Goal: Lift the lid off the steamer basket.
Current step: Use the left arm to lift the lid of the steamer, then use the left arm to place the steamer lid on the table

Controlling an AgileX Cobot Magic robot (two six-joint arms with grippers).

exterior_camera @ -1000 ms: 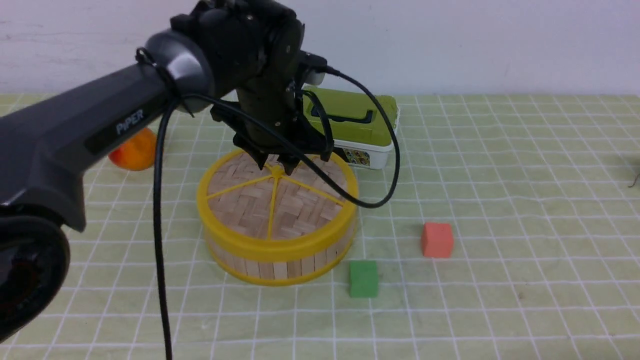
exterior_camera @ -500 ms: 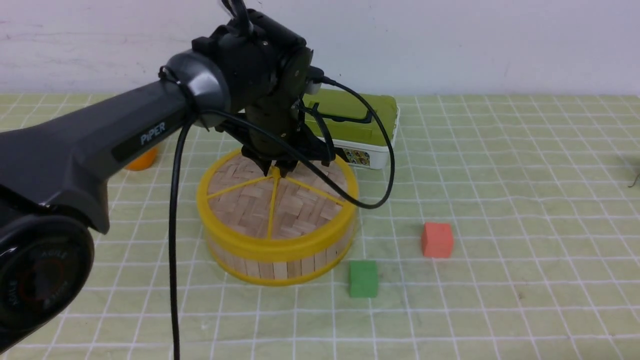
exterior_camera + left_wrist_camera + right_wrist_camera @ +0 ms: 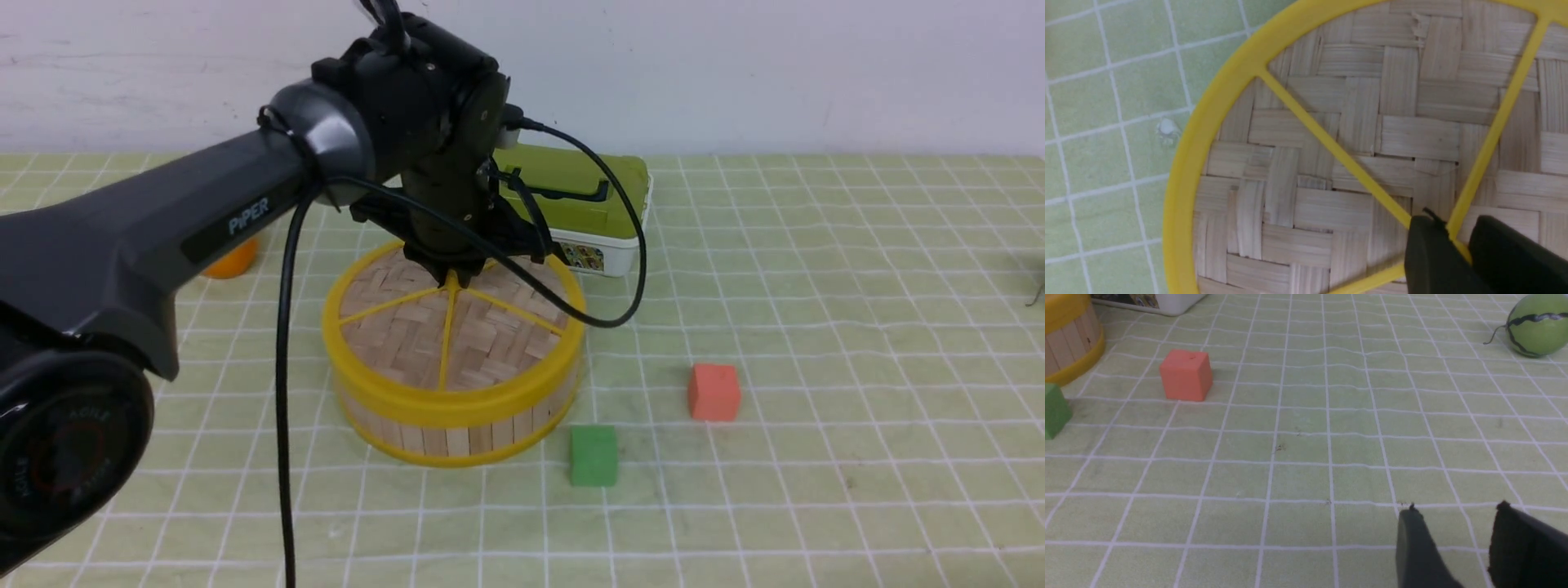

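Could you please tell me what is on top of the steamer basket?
The lid sits on it, with the left gripper at its hub. The lid hides whatever is inside.

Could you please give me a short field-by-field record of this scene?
lid: seated on the steamer basket, not yet lifted
left gripper: at the lid's centre, jaws pinching the yellow hub
right gripper: open, empty, low over the mat
nearby: red cube, green cube, green-lidded box behind the basket
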